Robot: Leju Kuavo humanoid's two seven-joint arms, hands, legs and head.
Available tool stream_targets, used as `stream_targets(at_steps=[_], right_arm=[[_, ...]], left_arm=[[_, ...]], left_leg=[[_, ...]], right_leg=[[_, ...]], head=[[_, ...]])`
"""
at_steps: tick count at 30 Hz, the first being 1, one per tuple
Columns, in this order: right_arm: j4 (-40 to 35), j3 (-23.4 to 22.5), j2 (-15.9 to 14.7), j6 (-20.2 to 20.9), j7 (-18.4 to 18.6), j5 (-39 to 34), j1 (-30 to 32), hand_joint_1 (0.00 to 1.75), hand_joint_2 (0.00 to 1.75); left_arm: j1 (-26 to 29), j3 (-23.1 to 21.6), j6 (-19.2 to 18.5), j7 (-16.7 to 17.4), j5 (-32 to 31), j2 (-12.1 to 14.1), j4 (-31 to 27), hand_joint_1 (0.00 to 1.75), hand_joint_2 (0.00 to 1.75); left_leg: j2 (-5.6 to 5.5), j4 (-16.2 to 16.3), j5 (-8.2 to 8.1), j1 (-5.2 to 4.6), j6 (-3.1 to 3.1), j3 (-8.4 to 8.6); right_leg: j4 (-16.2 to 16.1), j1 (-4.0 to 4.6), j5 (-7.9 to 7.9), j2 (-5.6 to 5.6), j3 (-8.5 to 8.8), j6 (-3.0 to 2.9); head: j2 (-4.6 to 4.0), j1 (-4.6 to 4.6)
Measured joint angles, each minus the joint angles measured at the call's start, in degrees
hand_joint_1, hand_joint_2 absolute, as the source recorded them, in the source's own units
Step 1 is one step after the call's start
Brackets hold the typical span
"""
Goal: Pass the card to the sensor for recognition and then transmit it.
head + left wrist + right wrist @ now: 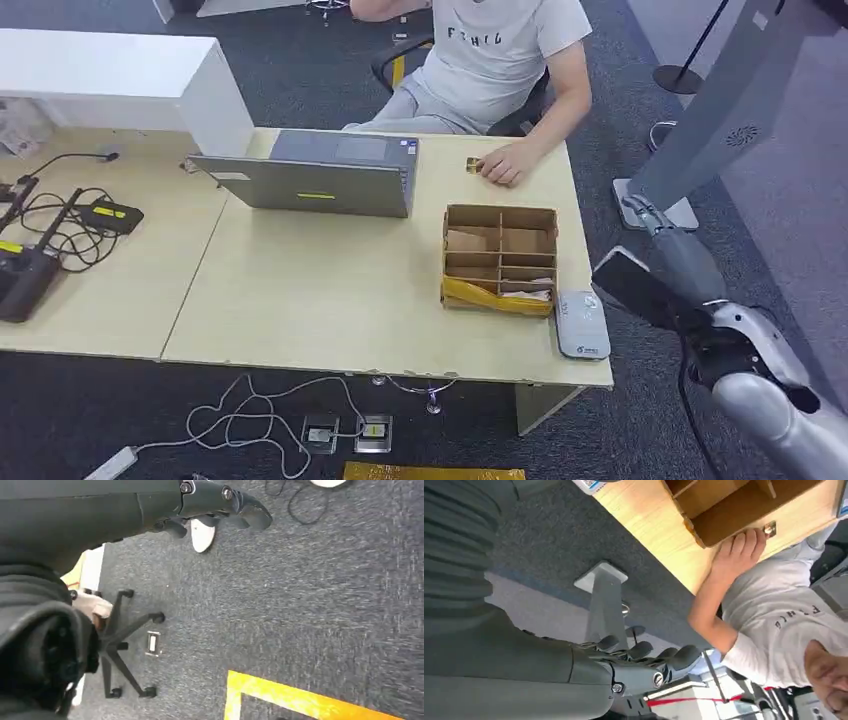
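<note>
- The right hand [644,667] hangs off the table's right edge; its fingers [681,656] lie loosely apart and hold nothing.
- The left hand [220,502] hangs over the carpet, fingers slightly curled, nothing in them.
- The card [473,166] lies on the table [300,300] at its far edge, under a person's hand [508,163], well apart from both robot hands.
- Just nearer stands a divided cardboard box [500,258]; the sensor [582,325] lies at the box's near right corner, by the table's near right edge.
- A laptop [320,175] sits left of the card.

Head high; wrists low, close
</note>
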Motion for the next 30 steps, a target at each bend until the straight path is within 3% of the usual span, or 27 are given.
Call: stream_targets(at_steps=[5,17,22,30], right_arm=[[0.1,2.2,-0.5,-5.4,-3.8,7.0,1.2,0.0,1.75],[4.6,5.5,1.4,-13.7,-6.7,12.6,3.8,0.0,1.75],[8.2,5.5,3.9,-14.3,-7.0,21.7,4.9,0.0,1.75],[11.1,5.5,8.1,-11.5,-5.2,23.8,6.8,0.0,1.75]], left_arm=[[0.0,0.0,0.1,2.0,0.5,0.0,0.0,0.0,0.0],[-0.1,0.0,0.7,1.9,0.8,-0.3,0.0,0.0,0.0],[-0.2,0.0,0.7,1.3,0.8,-0.7,0.0,0.0,0.0],[-0.2,0.0,0.4,1.9,2.6,-1.0,0.0,0.0,0.0]], left_leg=[[0.0,0.0,0.0,0.0,0.0,-0.02],[0.0,0.0,-0.01,0.0,0.0,-0.04],[0.0,0.0,0.0,0.0,0.0,-0.04],[0.0,0.0,-0.01,0.01,0.0,-0.05]], right_leg=[[0.0,0.0,0.0,0.01,0.0,0.0],[0.0,0.0,-0.01,-0.01,-0.01,0.0],[0.0,0.0,-0.01,-0.01,-0.01,0.0],[0.0,0.01,-0.01,0.0,-0.02,0.0]], head=[[0.0,0.0],[0.0,0.0],[0.0,0.0],[0.0,0.0]])
